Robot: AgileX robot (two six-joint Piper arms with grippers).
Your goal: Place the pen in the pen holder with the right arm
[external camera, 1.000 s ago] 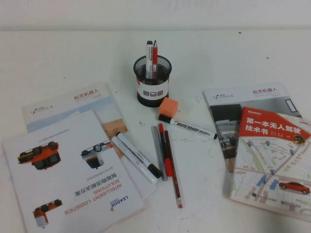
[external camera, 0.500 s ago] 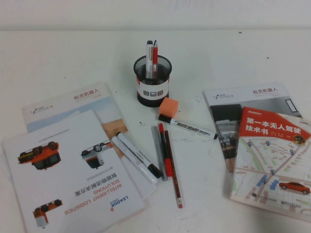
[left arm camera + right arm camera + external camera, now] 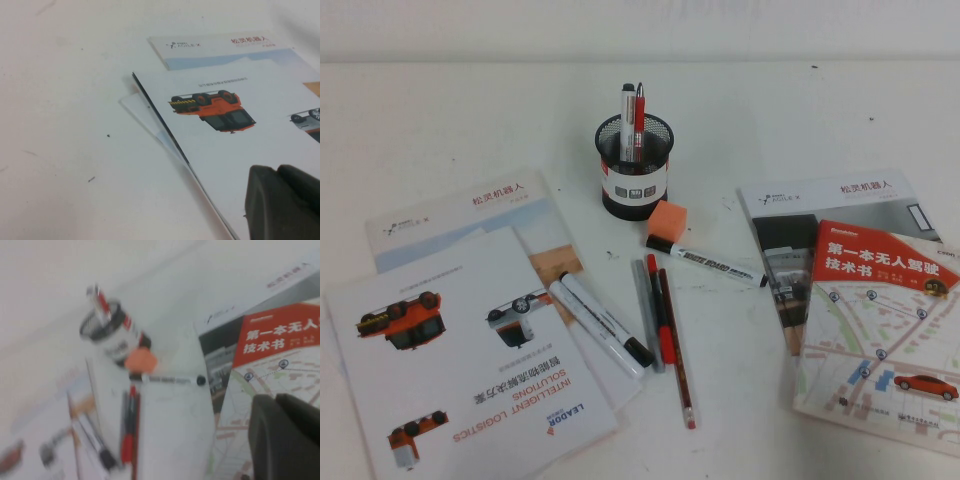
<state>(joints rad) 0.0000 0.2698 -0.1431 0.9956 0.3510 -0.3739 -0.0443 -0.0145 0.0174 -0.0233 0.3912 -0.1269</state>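
The right gripper (image 3: 287,437) hangs short of the book (image 3: 280,370), and ahead of it the pen (image 3: 167,380) lies flat on the table (image 3: 45,285), with the pen holder (image 3: 112,337) beyond.

The pen (image 3: 708,260) lies flat beside the pen holder (image 3: 634,168).

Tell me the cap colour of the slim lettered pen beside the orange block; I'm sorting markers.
Black, clearest in the high view: the pen lies on the table, cap by the orange block.
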